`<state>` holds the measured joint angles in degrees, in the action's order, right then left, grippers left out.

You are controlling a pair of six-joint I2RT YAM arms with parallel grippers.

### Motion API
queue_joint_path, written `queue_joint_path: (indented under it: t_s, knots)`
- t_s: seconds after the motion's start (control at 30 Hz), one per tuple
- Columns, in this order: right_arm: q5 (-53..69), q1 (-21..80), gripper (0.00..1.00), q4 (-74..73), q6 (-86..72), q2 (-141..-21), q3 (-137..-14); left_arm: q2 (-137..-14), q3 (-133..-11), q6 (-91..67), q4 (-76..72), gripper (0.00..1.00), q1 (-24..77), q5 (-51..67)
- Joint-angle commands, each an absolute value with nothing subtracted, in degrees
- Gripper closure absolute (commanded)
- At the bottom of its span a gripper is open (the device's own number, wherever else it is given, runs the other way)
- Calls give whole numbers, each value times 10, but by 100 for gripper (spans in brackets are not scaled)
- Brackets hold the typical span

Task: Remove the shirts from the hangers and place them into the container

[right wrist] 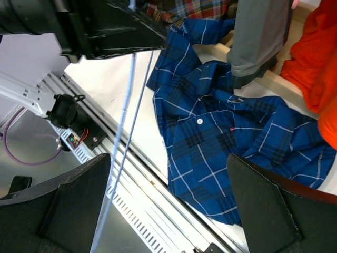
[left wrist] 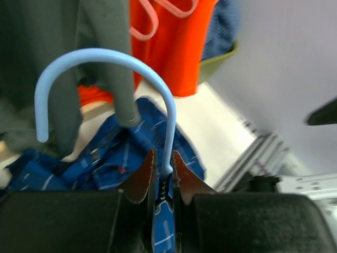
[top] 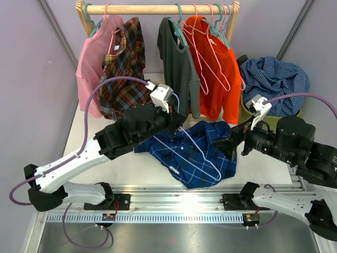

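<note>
At the centre of the overhead view, a dark blue plaid button-up shirt (top: 202,176) lies crumpled on the white surface (top: 147,168). A thin pale lavender-blue hanger (left wrist: 105,55) is held in the air above it.

The left gripper (left wrist: 163,158) comes in from the left. Its fingers pinch the hanger at the base of the hook, and the hook curves up and over to the left in the left wrist view.

The right gripper (right wrist: 168,168) sits at the shirt's right edge. Its fingers are spread wide and hold nothing, and the blue plaid cloth shows between them.

A thick wooden rail (top: 158,9) runs across the top of the frame. From it hang, left to right:
- a pink shirt (top: 92,68)
- a red-brown-green plaid shirt (top: 124,74)
- a dark grey shirt (top: 176,63)
- an orange shirt (top: 218,84), with empty pink wire hangers (top: 208,58) in front of it

At the right of the frame, beside the orange shirt, is the yellow-green plastic bin (left wrist: 216,64). A bunched blue checked shirt (top: 276,79) is heaped in it and spills over the rim.
</note>
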<state>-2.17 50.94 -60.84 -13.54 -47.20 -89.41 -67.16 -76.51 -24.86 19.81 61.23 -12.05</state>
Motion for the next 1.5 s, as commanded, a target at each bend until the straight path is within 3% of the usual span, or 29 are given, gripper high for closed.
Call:
queue_joint_path:
  t_s: [0.0,0.2,0.43,0.53,0.67,0.7,0.73,0.8,0.83,0.9,0.93,0.97,1.0,1.07,1.47]
  knots:
    - [27,509,1,-596,-133,-497,-888,-692,-816,-208,255,100,619,-193]
    - [74,509,0,-575,-142,-512,-862,-722,-851,-192,274,100,620,-212]
    - [134,509,14,-553,-163,-523,-806,-729,-876,-182,266,100,620,-207]
    - [149,509,29,-548,-170,-522,-795,-736,-883,-180,265,100,620,-207]
    - [155,509,64,-546,-175,-526,-787,-744,-893,-182,266,100,619,-202]
    - [149,509,81,-547,-173,-527,-787,-745,-900,-182,267,100,619,-200]
    - [146,509,88,-548,-174,-529,-788,-749,-903,-182,274,100,619,-200]
    - [137,509,100,-555,-171,-531,-793,-753,-909,-183,278,100,619,-203]
    - [135,509,100,-555,-169,-531,-797,-755,-911,-183,280,100,619,-205]
    - [130,509,100,-559,-163,-533,-803,-751,-912,-183,285,91,619,-211]
    - [127,509,100,-560,-162,-533,-811,-748,-908,-183,281,78,620,-212]
    - [126,509,100,-561,-159,-533,-815,-743,-903,-183,278,63,619,-213]
    - [120,509,100,-562,-156,-535,-818,-728,-896,-183,273,29,620,-214]
    - [113,509,100,-560,-149,-538,-831,-707,-869,-183,251,2,620,-221]
    - [-42,510,100,-488,-124,-606,-878,-437,-687,-163,141,1,631,-332]
